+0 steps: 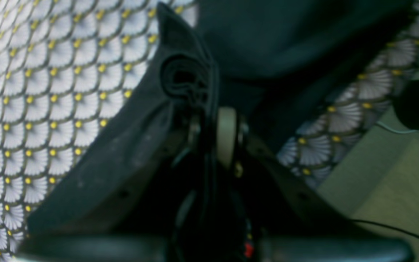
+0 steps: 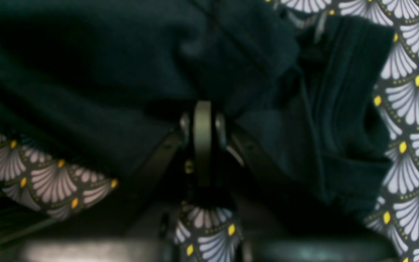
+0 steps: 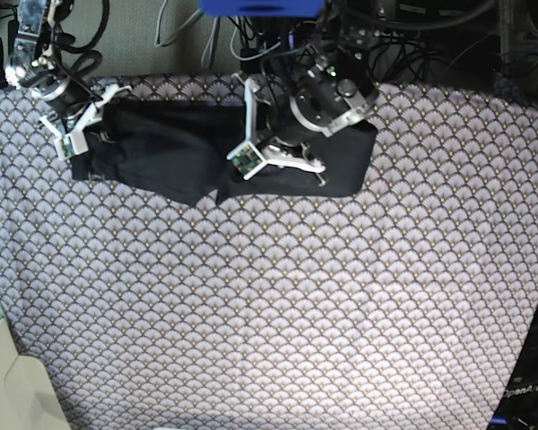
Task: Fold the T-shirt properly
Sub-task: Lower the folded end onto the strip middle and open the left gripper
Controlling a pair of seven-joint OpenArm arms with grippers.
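Note:
The black T-shirt (image 3: pixel 170 152) lies bunched in a long strip across the far part of the table. In the base view my left gripper (image 3: pixel 282 139) is raised over its right half and my right gripper (image 3: pixel 97 125) over its left end. In the left wrist view my left gripper (image 1: pixel 211 127) is shut on a rolled fold of the T-shirt (image 1: pixel 184 78). In the right wrist view my right gripper (image 2: pixel 203 120) is shut, with the T-shirt (image 2: pixel 122 72) draped over its tips.
The grey scallop-print tablecloth (image 3: pixel 278 305) covers the whole table. The table edge and pale floor (image 1: pixel 395 174) show at the right of the left wrist view, with a black round object (image 1: pixel 416 105) and cables. Cables and equipment (image 3: pixel 251 27) crowd the far edge.

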